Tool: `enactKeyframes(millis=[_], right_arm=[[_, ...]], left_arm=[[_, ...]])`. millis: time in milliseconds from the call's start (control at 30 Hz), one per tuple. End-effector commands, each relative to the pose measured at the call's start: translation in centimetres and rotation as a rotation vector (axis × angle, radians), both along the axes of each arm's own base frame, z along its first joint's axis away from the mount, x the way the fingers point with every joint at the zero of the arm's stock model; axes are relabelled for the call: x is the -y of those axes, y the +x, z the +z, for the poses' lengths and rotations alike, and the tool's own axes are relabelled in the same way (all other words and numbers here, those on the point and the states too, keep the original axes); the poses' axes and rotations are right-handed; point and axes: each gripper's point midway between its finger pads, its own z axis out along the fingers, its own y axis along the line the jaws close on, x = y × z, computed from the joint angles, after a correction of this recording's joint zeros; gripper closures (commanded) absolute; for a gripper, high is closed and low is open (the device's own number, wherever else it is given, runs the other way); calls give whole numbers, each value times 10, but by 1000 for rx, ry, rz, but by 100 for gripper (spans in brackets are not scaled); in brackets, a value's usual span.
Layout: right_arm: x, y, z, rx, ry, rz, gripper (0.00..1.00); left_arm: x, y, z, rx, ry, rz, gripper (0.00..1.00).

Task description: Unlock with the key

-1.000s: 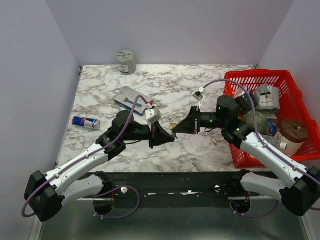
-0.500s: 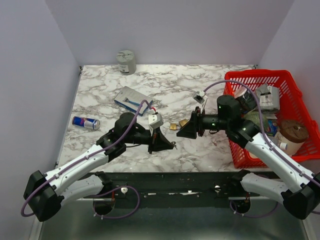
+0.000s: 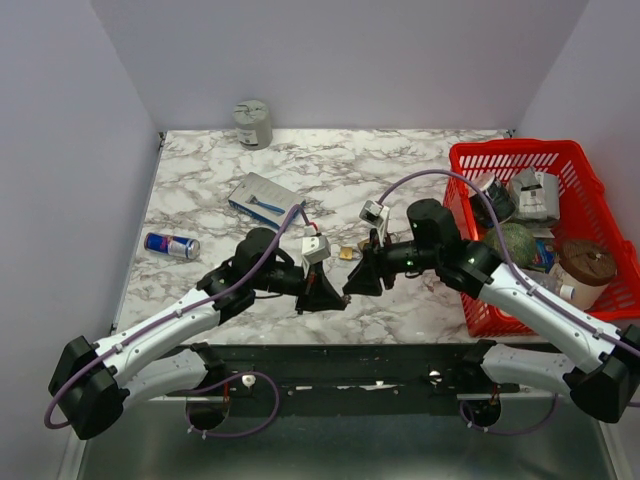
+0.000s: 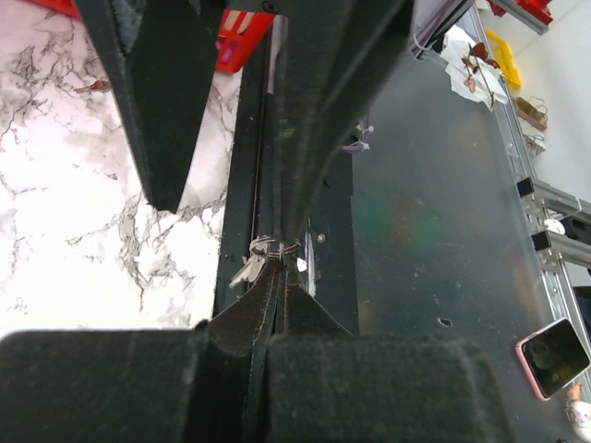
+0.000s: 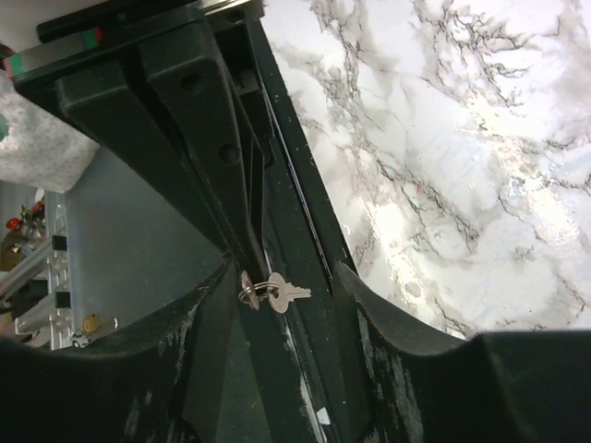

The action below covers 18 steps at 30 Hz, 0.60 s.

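Two grippers meet at the padlock's (image 3: 346,253) six o'clock: left gripper (image 4: 277,272) pinches the key (image 4: 261,268), right gripper (image 5: 284,277) is spread around it. We judge unlocking not yet begun.

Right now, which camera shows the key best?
Right wrist: the key sticks out in plain sight from the left gripper tip. Left wrist shows only a sliver, mostly covered by that gripper. In the top view it cannot be made out.
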Motion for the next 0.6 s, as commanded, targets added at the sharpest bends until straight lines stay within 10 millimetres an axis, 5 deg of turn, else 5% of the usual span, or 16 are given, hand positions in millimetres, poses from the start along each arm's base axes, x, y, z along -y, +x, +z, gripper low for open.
enactKeyframes(millis=[0, 267, 567], right_arm=[[-7, 2, 10, 49, 11, 28, 49], [-12, -17, 2, -7, 21, 106, 62], [-10, -18, -9, -21, -2, 96, 64]], left_arm=[[-1, -9, -3, -10, 5, -47, 100], [0, 5, -7, 21, 36, 21, 100], [-2, 7, -10, 20, 54, 41, 100]])
